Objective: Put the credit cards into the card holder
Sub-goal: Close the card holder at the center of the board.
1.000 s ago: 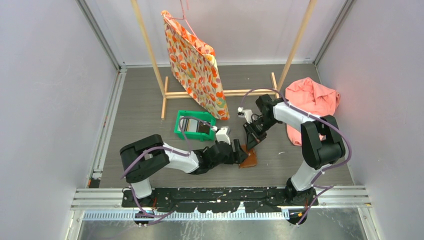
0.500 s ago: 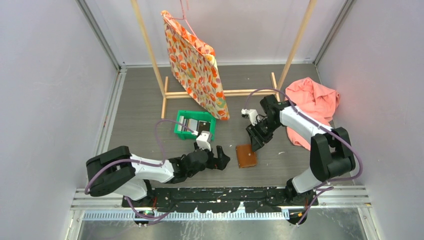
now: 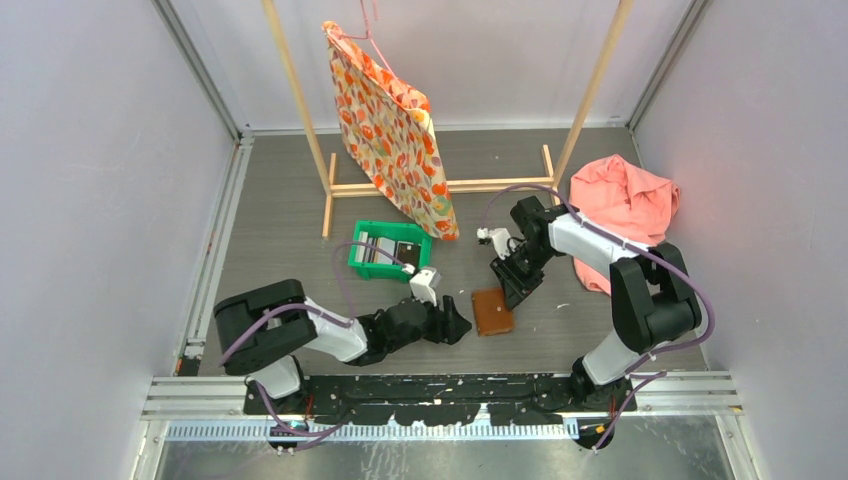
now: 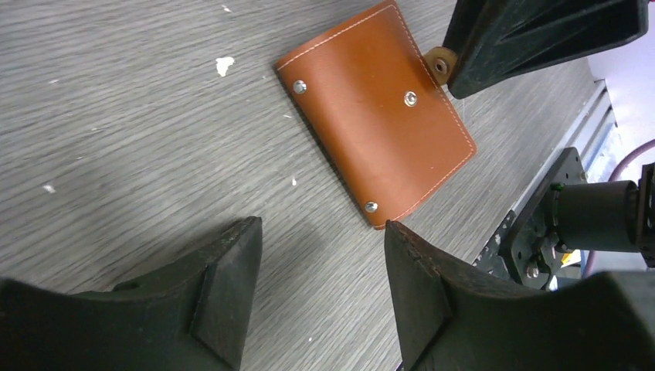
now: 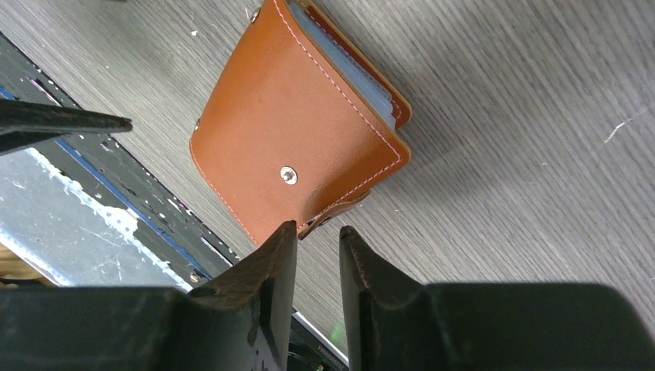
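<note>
- We see the small brown leather card holder [image 3: 492,311] lying folded on the grey wood-grain bench [image 3: 290,220], near the front edge and between the two arms.
- The left jaws stand released just left of it, with nothing between them and clear of the leather.
- The right jaws sit at its far right corner, parted only narrowly. Their tips are at the unfastened snap tab [image 5: 334,215], and bare bench shows in the gap.
- Clear, bluish plastic sleeves show edge-on inside the fold.
- Dark and grey credit cards [image 3: 385,248] stand in the green plastic bin [image 3: 360,262], far left of the holder.
</note>
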Controlling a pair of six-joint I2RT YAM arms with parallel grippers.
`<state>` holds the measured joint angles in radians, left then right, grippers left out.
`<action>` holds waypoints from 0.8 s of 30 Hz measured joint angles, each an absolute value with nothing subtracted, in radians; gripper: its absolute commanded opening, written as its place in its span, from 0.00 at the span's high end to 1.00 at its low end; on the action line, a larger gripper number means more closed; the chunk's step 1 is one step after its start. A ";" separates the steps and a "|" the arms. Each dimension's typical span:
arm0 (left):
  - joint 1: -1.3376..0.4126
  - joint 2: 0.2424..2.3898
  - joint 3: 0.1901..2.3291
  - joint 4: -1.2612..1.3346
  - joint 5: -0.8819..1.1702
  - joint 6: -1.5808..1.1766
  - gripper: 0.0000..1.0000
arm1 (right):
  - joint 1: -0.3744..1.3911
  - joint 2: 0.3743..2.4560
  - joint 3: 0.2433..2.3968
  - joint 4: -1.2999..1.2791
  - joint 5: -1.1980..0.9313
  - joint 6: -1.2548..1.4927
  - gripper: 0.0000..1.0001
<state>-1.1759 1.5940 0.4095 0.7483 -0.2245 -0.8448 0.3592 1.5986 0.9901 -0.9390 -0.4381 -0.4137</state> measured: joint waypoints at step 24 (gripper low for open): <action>-1.251 1.683 0.611 0.543 -0.333 -0.999 0.38 | 0.358 1.559 1.009 -0.931 -0.495 -0.438 0.99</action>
